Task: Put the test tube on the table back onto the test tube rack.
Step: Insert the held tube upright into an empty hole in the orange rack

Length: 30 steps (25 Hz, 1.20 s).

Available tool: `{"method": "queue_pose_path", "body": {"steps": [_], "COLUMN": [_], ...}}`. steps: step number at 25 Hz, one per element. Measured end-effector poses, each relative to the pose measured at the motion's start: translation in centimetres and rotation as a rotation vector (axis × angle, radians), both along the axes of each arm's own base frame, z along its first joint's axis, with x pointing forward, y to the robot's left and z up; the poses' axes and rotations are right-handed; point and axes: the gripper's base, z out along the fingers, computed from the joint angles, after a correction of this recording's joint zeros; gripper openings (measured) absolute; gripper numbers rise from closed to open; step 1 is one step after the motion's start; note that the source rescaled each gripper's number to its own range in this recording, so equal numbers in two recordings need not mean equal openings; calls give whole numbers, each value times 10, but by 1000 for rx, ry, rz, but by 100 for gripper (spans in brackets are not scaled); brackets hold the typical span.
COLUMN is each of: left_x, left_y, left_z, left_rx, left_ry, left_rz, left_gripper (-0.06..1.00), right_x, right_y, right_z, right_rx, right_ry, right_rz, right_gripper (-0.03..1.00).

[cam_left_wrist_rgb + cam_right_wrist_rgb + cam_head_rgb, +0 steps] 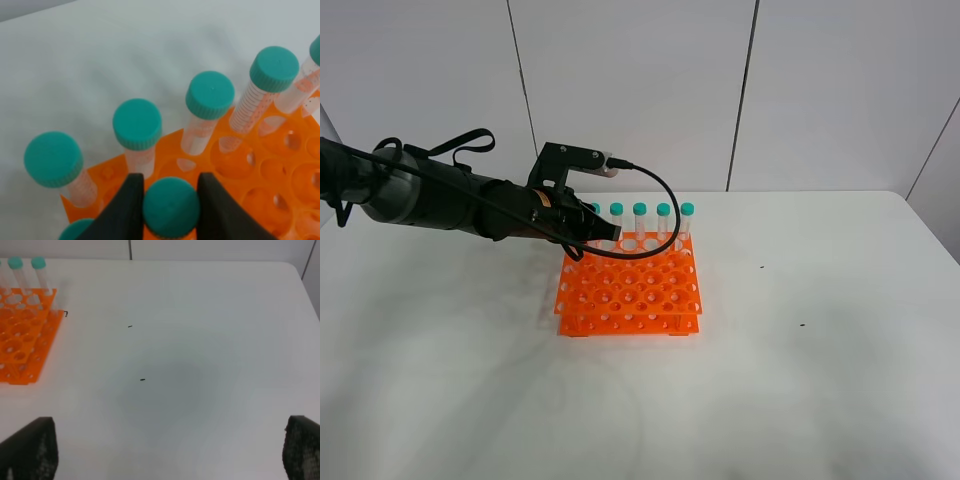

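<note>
A slim clear plastic test tube with a teal screw cap (pixel 171 206) is clamped at its cap between the two black fingers (pixel 125 210) of the left gripper (pixel 603 232), which is closed on it. The tube is held upright over the far left part of the bright orange plastic two-tier test tube rack (pixel 628 287), just in front of the rack's back row; whether its tip is already in a hole cannot be told. Other identical teal-capped tubes (pixel 209 95) are seen standing in that back row. The rack rests on the large plain white matte table (pixel 820 370). The right gripper (pixel 165 452) is spread wide and empty above bare tabletop, well apart from the rack.
</note>
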Motion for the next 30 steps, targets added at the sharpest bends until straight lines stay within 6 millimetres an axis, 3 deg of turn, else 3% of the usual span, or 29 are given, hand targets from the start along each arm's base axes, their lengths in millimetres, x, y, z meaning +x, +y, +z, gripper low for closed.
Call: {"method": "queue_pose_path", "body": {"steps": [16,30], "left_x": [4,4], "left_y": [-2,-2], "left_z": [5,-3], "left_rx": [-2,2], "left_ry": [-38,-14], "left_rz": [-11,-6], "left_gripper": [0,0], "right_x": [0,0], "right_y": [0,0], "right_z": [0,0], "right_rx": [0,0], "right_ry": [0,0], "right_rz": [0,0], "right_gripper": [100,100]}}
